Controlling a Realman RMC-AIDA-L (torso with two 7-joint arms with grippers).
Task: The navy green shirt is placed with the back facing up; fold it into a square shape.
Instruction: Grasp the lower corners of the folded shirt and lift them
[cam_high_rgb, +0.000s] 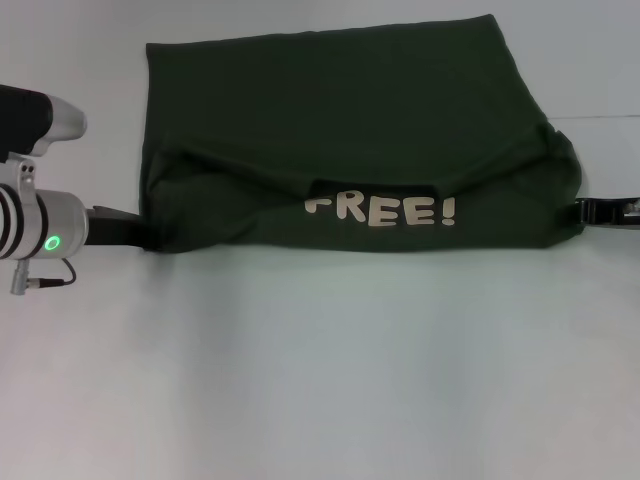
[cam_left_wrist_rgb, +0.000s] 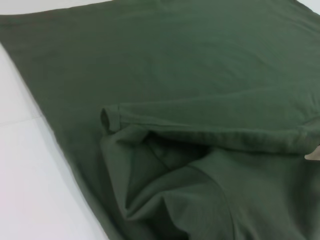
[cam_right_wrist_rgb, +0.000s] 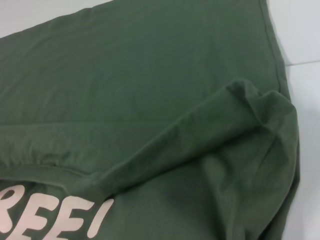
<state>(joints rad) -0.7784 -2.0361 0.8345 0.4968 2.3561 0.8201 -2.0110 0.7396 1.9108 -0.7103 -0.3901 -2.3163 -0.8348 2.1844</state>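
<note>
The navy green shirt (cam_high_rgb: 340, 110) lies flat on the white table (cam_high_rgb: 320, 380), far side of the middle. Its near part is folded up over the back, so the cream letters "FREE!" (cam_high_rgb: 380, 210) face up along the near edge. My left gripper (cam_high_rgb: 140, 235) is at the shirt's near left corner, touching the cloth. My right gripper (cam_high_rgb: 585, 210) is at the bunched near right corner. The left wrist view shows the folded sleeve and hem (cam_left_wrist_rgb: 200, 135). The right wrist view shows the fold and part of the letters (cam_right_wrist_rgb: 50, 220).
The left arm's silver wrist with a green light (cam_high_rgb: 50, 243) sits at the left edge. White table surface stretches in front of the shirt and on both sides.
</note>
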